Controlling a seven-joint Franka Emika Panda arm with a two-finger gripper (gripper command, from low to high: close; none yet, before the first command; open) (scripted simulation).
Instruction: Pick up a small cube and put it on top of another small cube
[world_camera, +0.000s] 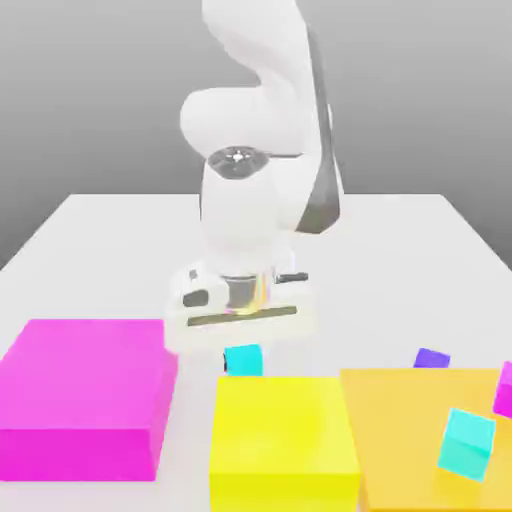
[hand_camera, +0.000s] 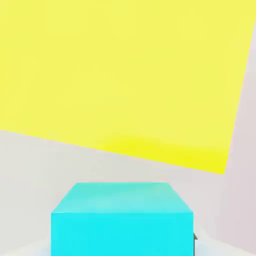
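One white table (world_camera: 90, 240) is seen carrying three large blocks, one magenta block (world_camera: 85, 385), one orange block (world_camera: 425, 430) cut off at the frame edge and one yellow block (world_camera: 283, 435), followed by four small cubes: one turquoise cube (world_camera: 467, 443) tilted on the orange block, one sky-cyan small cube (world_camera: 244, 359), one purple cube (world_camera: 432, 358) partly hidden behind the orange block, and one magenta cube (world_camera: 504, 388) cut off at the exterior view's right. The gripper (world_camera: 243, 352) is closed on the small cube, which is located on the table just behind the yellow block, its upper part hidden by the hand.
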